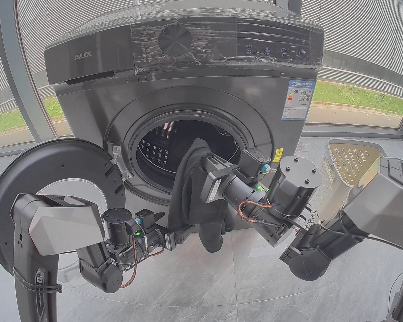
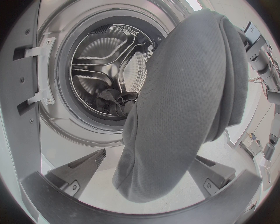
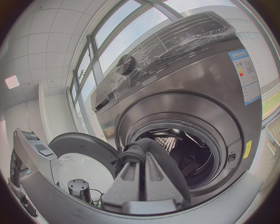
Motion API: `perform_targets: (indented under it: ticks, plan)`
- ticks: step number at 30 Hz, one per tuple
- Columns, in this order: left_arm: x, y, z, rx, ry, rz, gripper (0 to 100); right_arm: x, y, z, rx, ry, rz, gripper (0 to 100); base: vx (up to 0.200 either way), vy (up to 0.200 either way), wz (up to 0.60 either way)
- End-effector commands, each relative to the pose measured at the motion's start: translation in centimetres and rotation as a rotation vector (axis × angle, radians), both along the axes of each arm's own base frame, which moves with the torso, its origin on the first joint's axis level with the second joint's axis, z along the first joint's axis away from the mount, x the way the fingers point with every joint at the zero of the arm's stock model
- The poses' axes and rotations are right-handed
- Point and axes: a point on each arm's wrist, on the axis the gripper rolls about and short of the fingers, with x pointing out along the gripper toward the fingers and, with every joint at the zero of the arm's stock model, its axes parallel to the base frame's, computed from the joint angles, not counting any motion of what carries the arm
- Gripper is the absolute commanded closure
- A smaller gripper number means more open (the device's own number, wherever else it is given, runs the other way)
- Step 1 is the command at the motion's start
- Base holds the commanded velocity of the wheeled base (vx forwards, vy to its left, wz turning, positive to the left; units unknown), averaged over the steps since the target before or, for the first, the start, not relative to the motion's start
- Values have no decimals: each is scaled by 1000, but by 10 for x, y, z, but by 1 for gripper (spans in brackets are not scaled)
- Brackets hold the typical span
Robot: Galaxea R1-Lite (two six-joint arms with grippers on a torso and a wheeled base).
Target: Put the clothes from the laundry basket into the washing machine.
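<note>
Washing machine of dark grey metal, a front loader, stands before us with its round door swung wide to our left. Its steel drum, ribbed and studded with small holes, holds a crumpled heap of thin black clothes on its lower curve. To the right of the machine stands the white perforated plastic laundry basket; we cannot tell what lies in it. A dark grey garment of thick, finely dimpled knit hangs in long folds at the mouth of the drum, its lower end down in front of the machine, above the pale marble-patterned floor. Our right tool is clamped on the garment's bunched top at the opening. Our left tool sits low with its jaws spread wide, the hanging cloth between them.
</note>
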Motion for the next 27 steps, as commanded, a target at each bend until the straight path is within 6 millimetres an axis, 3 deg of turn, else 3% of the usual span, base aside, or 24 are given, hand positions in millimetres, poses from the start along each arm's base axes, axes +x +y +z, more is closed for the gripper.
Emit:
perform_targets:
  ticks: [1, 2, 3, 10, 14, 22, 25, 26, 27]
  plan:
    - [5, -3, -8, 3, 2, -1, 0, 0, 0, 1, 1, -1, 0, 100, 0, 0, 0]
    - [7, -5, -9, 1, -3, -1, 0, 0, 0, 0, 0, 0, 0, 100, 0, 0, 0]
    - [8, -5, -9, 0, -5, 0, 100, 0, 0, 1, 1, -1, 0, 100, 0, 0, 0]
    - [9, -7, -2, -8, -25, -1, 100, 4, -4, -3, -7, 6, -12, 100, 0, 0, 0]
    - [3, 0, 26, -31, -77, 8, 100, 8, -7, -12, -27, 26, -24, 100, 0, 0, 0]
    - [-46, 26, 88, -67, -149, -59, 100, 13, -9, -27, -31, 55, -11, 100, 0, 0, 0]
    - [-52, 28, 99, -59, -189, -80, 100, 11, -11, -33, -47, 71, -6, 100, 0, 0, 0]
    - [-53, 29, 104, -62, -207, -80, 100, 11, -11, -34, -51, 76, -6, 0, 0, 0, 0]
    - [-55, 29, 108, -68, -215, -80, 100, 12, -12, -37, -55, 84, -13, 0, 0, 0, 0]
